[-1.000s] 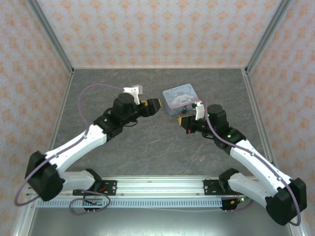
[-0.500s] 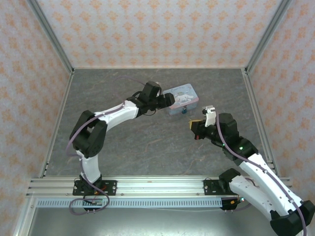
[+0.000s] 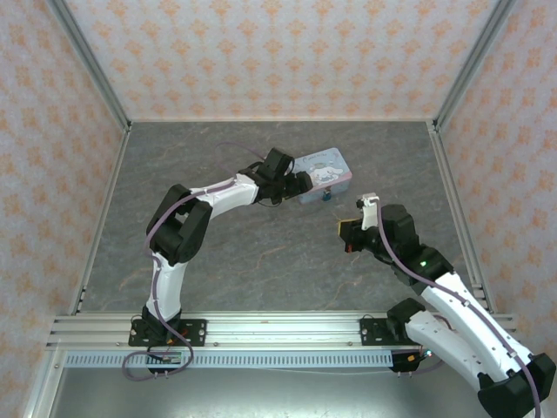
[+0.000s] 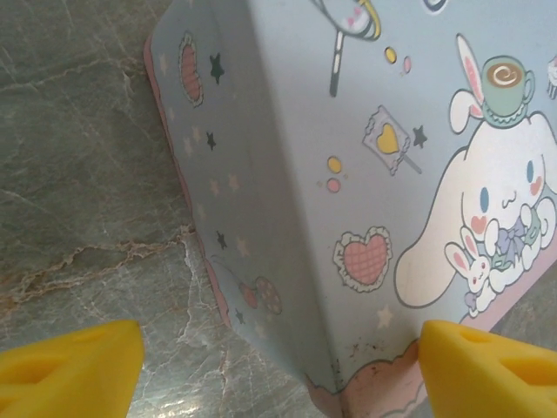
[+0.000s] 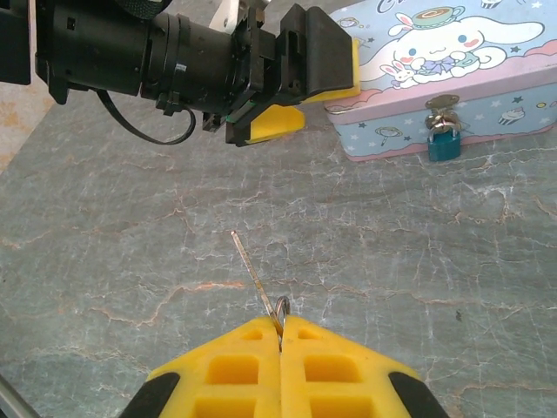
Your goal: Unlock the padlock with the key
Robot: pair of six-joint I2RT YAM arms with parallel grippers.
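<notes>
The padlock [image 5: 442, 144] is a tiny teal-blue lock hanging from the clasp on the front of a light-blue cartoon tin [image 5: 435, 61]; from above the padlock [image 3: 327, 196] is a small dark speck. My right gripper [image 5: 280, 326] is shut on the key [image 5: 257, 279], whose thin blade points forward over the grey floor, well short of the padlock. My left gripper [image 4: 278, 374] is open, its yellow fingertips [image 4: 74, 366] wide apart on either side of the tin's [image 4: 365, 174] left corner. From above, the left gripper [image 3: 300, 183] sits at the tin's [image 3: 326, 165] left end.
Patterned walls and metal posts enclose the grey marbled floor [image 3: 261, 252]. The left arm [image 3: 218, 196] stretches diagonally across the middle. The right gripper [image 3: 347, 232] hovers below and right of the tin, with bare floor between them.
The left arm swung right and down until its open gripper reached the tin's left corner. The right gripper drew back from the tin toward the near right, still holding the key.
</notes>
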